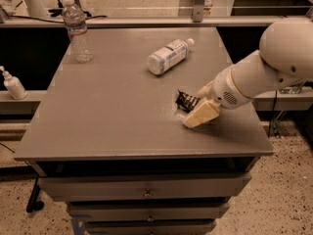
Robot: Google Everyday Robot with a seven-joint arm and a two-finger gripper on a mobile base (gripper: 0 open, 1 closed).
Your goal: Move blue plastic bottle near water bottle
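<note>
The blue plastic bottle (167,56) lies on its side on the far middle of the grey table (107,116), white cap pointing to the back right. The water bottle (77,29) stands upright at the table's far left corner. My gripper (200,114) hangs low over the table's right side, well in front and to the right of the blue bottle. It sits next to a black snack wrapper (186,101).
A small white pump bottle (12,83) stands on a lower shelf left of the table. Drawers run below the table front. A rail and shelf cross behind the table's far edge.
</note>
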